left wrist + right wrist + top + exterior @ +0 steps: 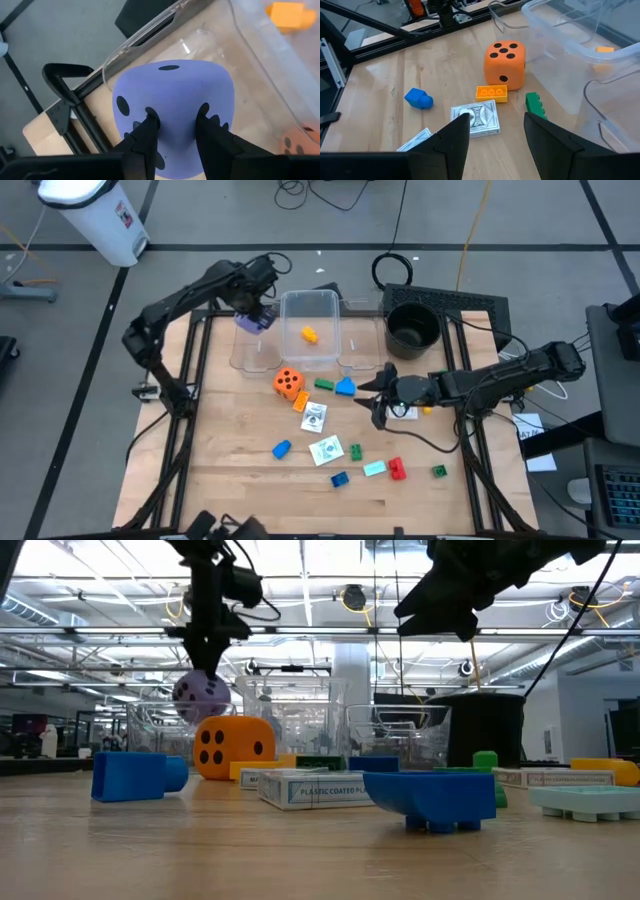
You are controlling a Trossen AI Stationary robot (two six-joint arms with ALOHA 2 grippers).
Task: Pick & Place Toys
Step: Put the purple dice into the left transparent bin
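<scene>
**Purple die aloft beside the tub**

On the left, the left gripper (255, 317) pinches the purple die (250, 321) between its fingers (150, 131), holding it in the air just beside the clear tub (285, 302), which has an orange block (309, 334) inside. Below the tub, the orange die (288, 383) sits on the table (230, 480), with white cards (314, 417) and scattered blocks nearby. Farther right, the right gripper (377, 394) hovers above the table, fingers parted and empty, beside a blue block (345, 387). The black pot (412, 326) stands at the back.
</scene>
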